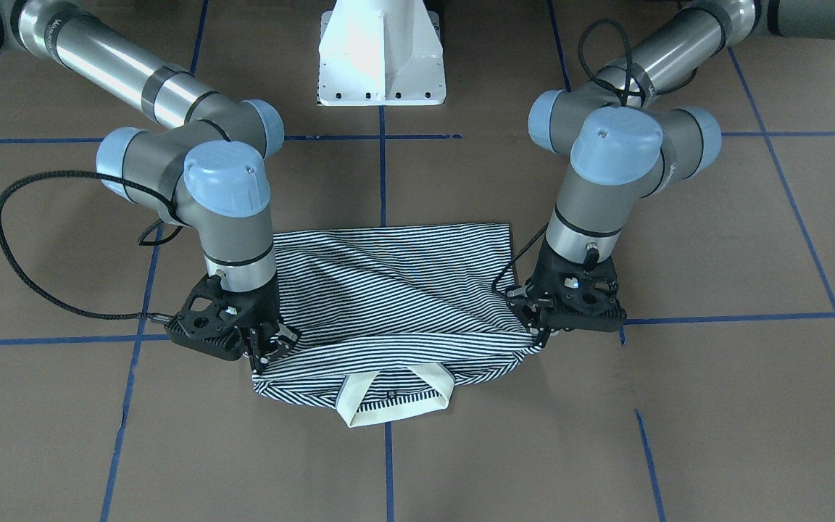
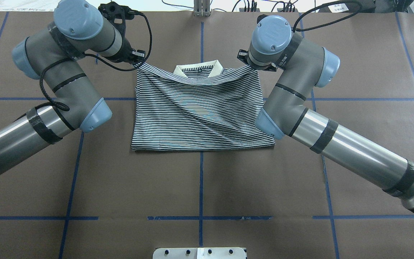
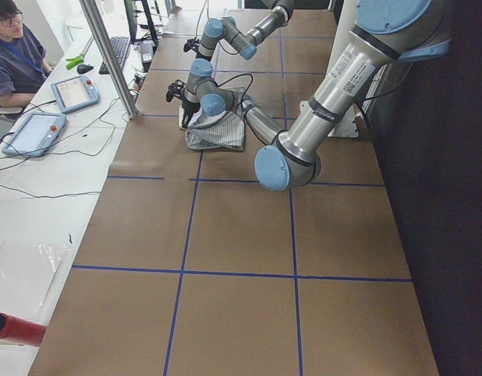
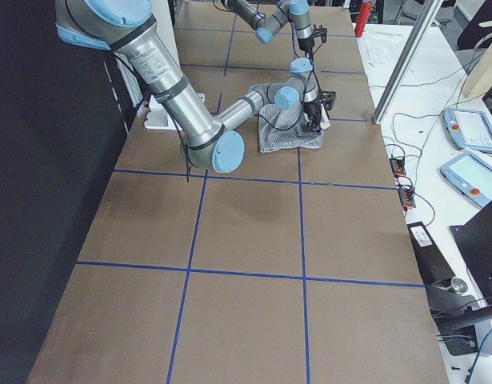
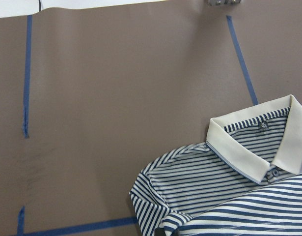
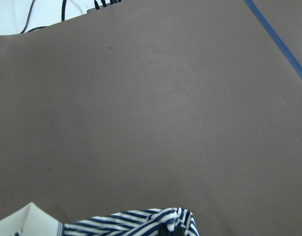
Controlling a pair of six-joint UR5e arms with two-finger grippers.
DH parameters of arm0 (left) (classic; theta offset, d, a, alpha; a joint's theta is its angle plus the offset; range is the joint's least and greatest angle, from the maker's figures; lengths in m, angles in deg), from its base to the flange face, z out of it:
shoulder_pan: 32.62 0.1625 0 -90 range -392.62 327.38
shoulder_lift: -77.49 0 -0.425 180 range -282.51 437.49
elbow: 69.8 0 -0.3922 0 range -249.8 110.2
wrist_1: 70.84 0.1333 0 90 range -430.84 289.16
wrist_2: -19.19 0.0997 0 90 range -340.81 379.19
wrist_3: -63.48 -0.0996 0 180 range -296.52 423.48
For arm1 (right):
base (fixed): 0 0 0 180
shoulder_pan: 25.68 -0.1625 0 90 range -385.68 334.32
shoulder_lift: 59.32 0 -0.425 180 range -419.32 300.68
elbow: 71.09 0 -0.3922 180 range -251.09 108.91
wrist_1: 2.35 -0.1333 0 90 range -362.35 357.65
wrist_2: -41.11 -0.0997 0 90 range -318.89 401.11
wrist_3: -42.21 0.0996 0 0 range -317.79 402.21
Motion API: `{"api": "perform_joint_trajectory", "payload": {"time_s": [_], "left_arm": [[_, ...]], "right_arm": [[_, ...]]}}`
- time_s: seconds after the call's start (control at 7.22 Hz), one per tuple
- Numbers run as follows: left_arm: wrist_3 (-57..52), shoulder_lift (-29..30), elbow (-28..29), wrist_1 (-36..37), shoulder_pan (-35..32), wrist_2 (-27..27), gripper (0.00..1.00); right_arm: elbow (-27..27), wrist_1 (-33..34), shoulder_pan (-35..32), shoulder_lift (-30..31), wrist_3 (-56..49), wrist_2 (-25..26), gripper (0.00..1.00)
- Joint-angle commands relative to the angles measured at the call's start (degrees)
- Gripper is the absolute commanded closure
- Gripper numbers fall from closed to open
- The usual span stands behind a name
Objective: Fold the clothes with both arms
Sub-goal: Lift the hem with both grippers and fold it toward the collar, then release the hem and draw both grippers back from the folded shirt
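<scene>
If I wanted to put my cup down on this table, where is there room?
The wide bare stretch between the shirt and the white base is free. Crowded: beside the collar, where left tool and right tool grip the cloth.

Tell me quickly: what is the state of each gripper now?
Left gripper: closed, holding the polo shirt at a corner.
Right gripper: closed, holding the polo shirt too.

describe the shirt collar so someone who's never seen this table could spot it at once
On the brown table crossed by blue tape, a striped polo shirt lies gripped by the left tool and right tool. At its edge farthest from the robot's white base, midway between them, is the collar: the only plain cream piece among navy-and-white stripes.
</scene>
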Motion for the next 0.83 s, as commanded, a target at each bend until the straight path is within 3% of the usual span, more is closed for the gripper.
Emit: {"api": "perform_joint_trajectory", "payload": {"time_s": [0.0,0.14,0.28,0.42,0.55,0.69], "left_arm": [[-0.1,0.8,5.9,-2.9,0.3,1.6,1.00],[-0.1,0.6,5.9,-2.9,0.4,1.7,1.00],[-0.1,0.1,5.5,-2.9,0.5,1.7,0.17],[0.1,0.0,3.4,-2.6,0.6,1.7,0.00],[0.0,-5.2,-4.1,-2.7,1.5,1.5,0.00],[0.4,-10.0,-11.4,-2.5,4.1,1.7,0.00]], "right_arm": [[-3.8,-2.6,-0.1,-0.6,-1.2,0.1,1.00],[-3.8,-2.6,0.0,-0.4,-1.3,0.1,1.00],[-3.8,-2.6,0.5,0.0,-1.8,0.3,0.05],[-2.9,-2.7,0.8,-0.2,-6.0,0.8,0.00],[2.0,-2.1,0.2,2.3,-9.2,-0.4,0.00],[5.8,-2.3,-1.5,4.9,-13.1,-4.9,0.00]]}}
